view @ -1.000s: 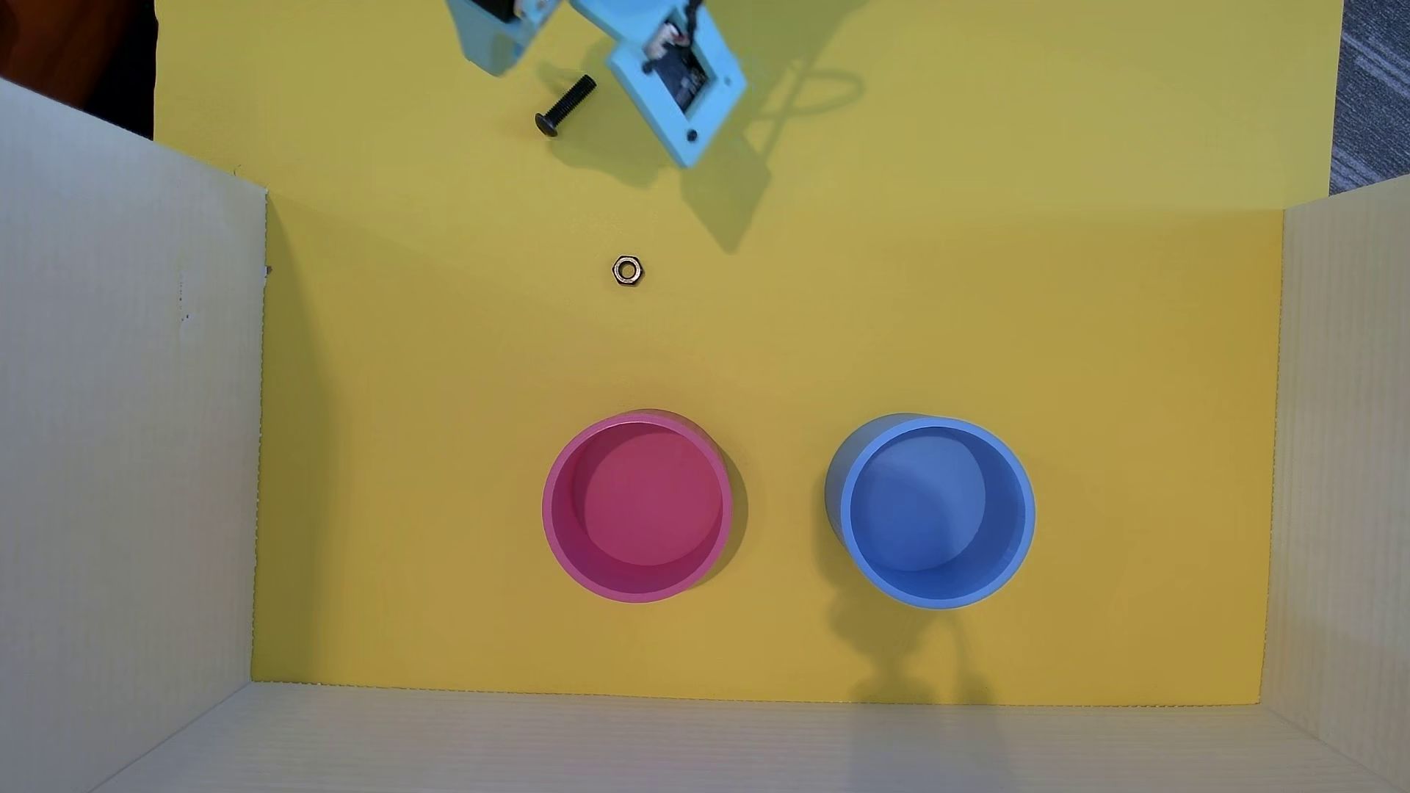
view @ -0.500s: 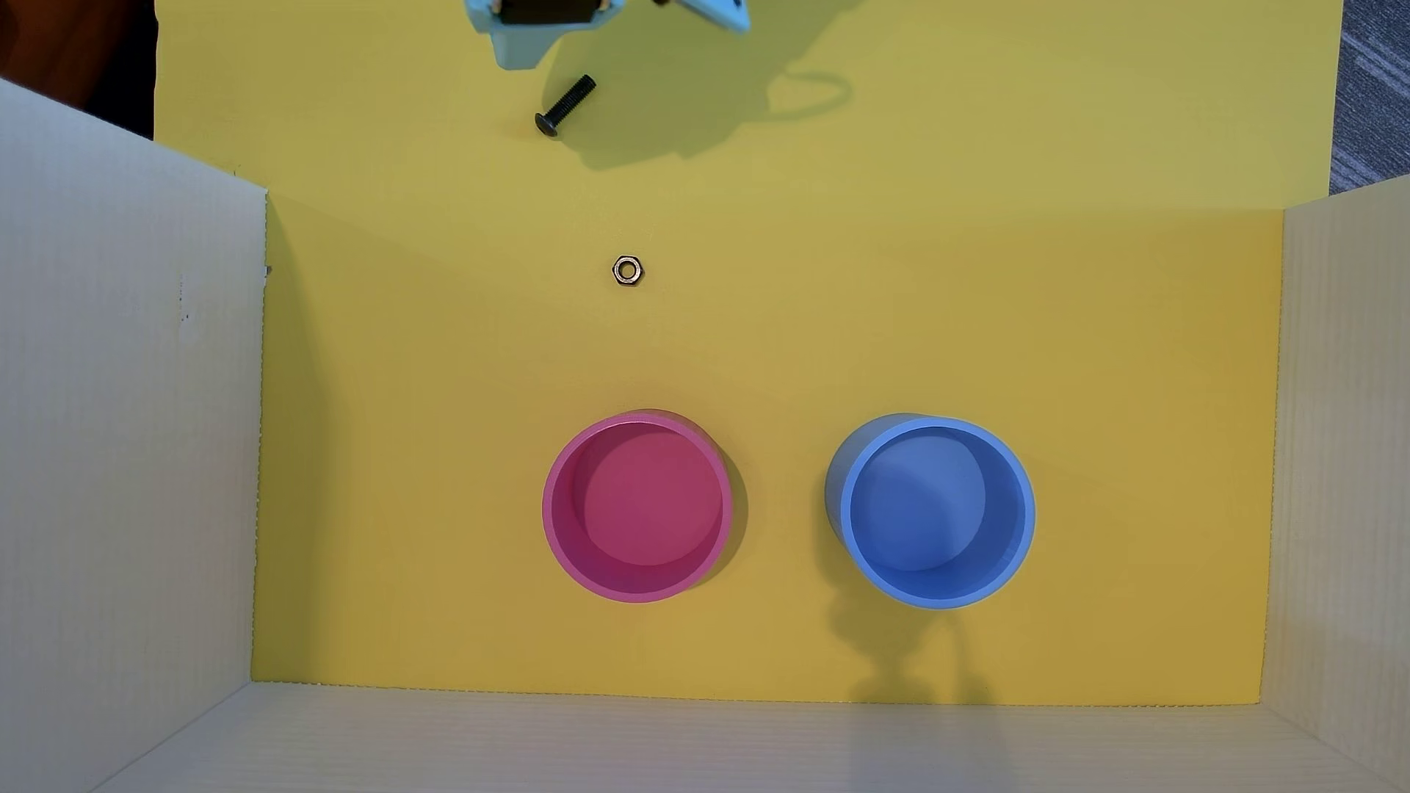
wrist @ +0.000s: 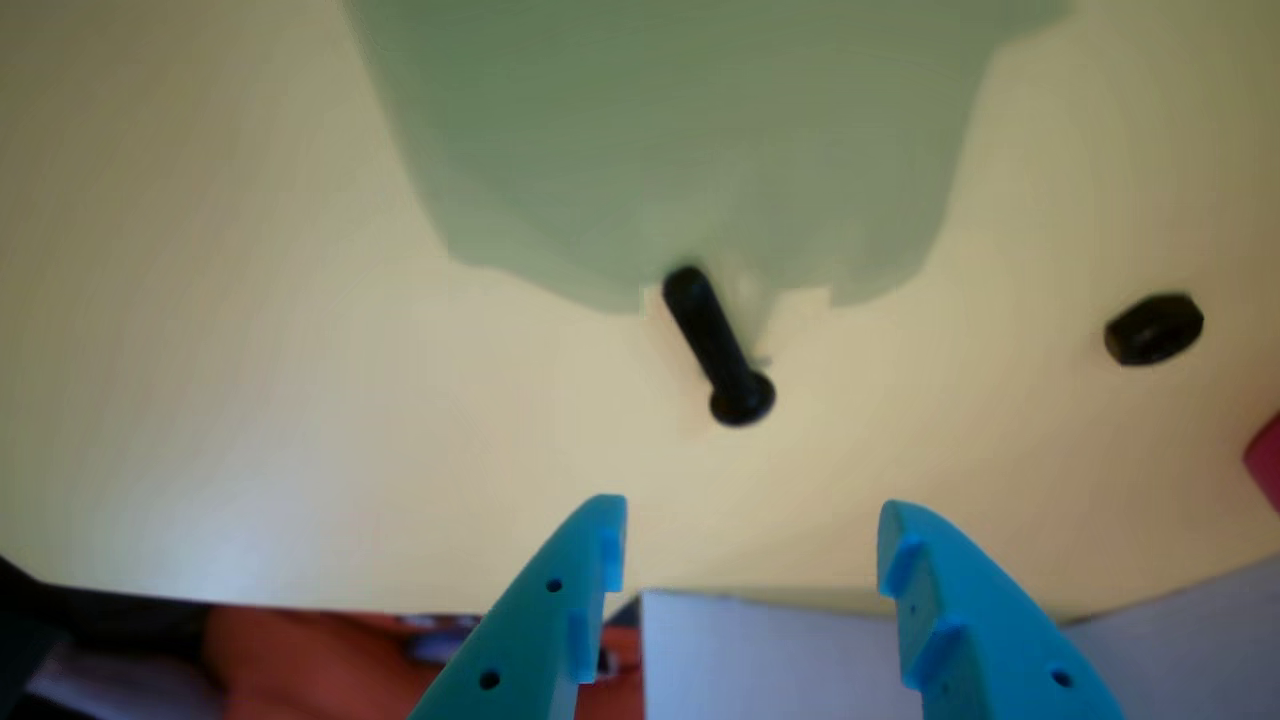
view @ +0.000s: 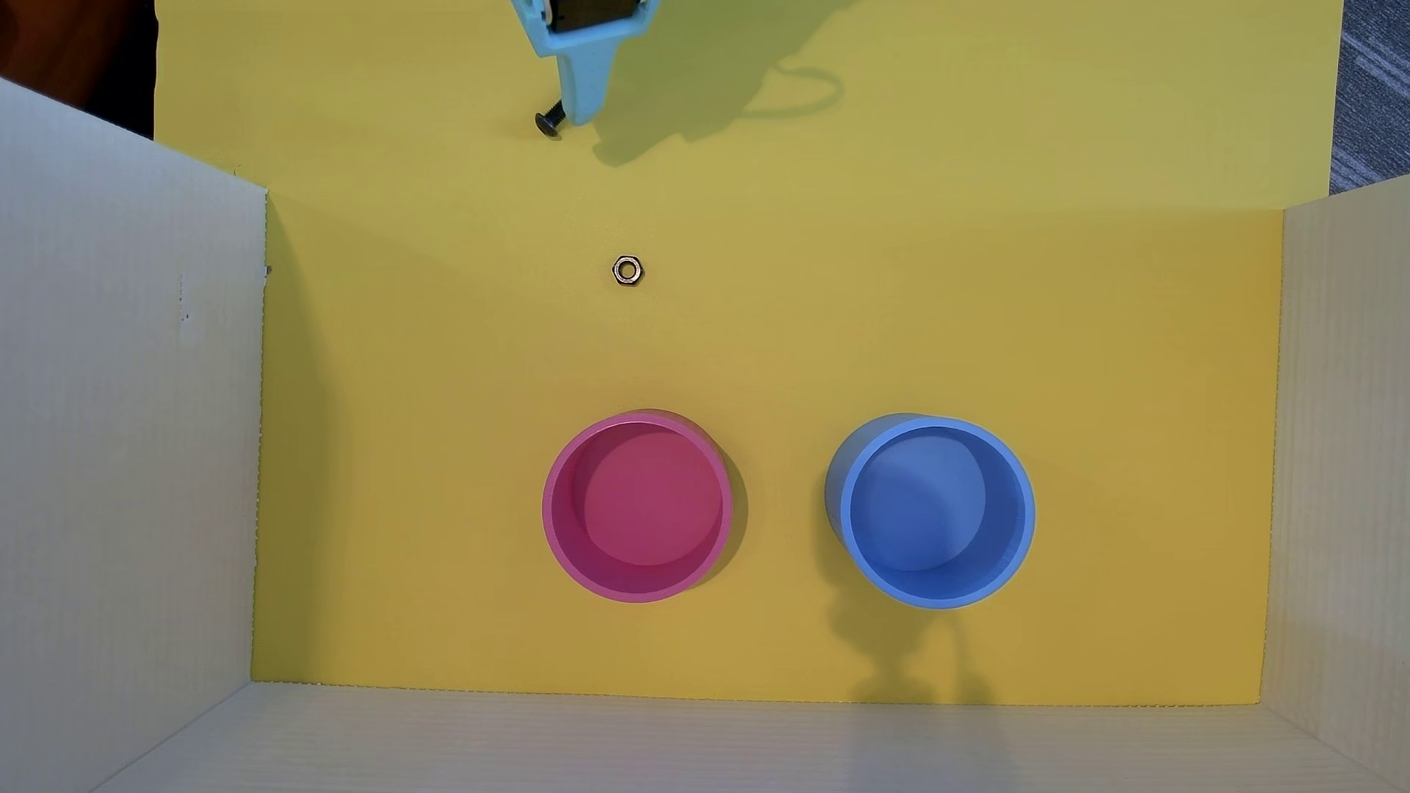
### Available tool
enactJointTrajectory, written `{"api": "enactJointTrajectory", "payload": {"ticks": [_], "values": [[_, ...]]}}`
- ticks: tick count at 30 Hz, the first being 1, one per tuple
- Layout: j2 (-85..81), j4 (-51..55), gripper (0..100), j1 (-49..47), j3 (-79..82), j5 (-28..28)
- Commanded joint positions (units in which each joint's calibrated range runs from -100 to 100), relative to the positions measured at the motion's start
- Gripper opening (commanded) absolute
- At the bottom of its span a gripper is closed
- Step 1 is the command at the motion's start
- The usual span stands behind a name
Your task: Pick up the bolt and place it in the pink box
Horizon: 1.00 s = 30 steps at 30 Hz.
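You are looking down on a yellow sheet [view: 992, 305] with pale cardboard walls [view: 122, 457] along three sides. On it stand two round cups side by side in the overhead view: the pink box [view: 561, 549] on the left and a blue cup [view: 1022, 511] on the right, well apart from each other and both empty. Above the pink box in that view, out in the open, lies a small hex nut [view: 628, 271].

Your gripper [wrist: 750, 510] comes in from the top edge of the overhead view, its light blue finger [view: 584, 88] pointing down over the sheet. In the wrist view you can see its two fingers partly open with nothing between them.

The bolt [wrist: 718, 345] lies flat on the sheet, far from the pink box. In the wrist view it sits just beyond the gap between the fingertips, untouched, head toward the gripper. From overhead, the finger covers the bolt's shaft and only the head end [view: 549, 122] shows at its left.
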Motion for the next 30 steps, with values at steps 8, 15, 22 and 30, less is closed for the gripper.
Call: {"api": "enactJointTrajectory", "payload": {"ticks": [8, 15, 22, 30], "values": [[0.2, -6.4, 17, 0.0, 4.2, 0.0], [0.2, -11.2, 17, 0.0, 6.9, 0.0], [0.3, -11.2, 17, -0.1, 7.2, 0.0], [0.3, -18.4, 17, -0.2, 13.0, 0.0]]}}
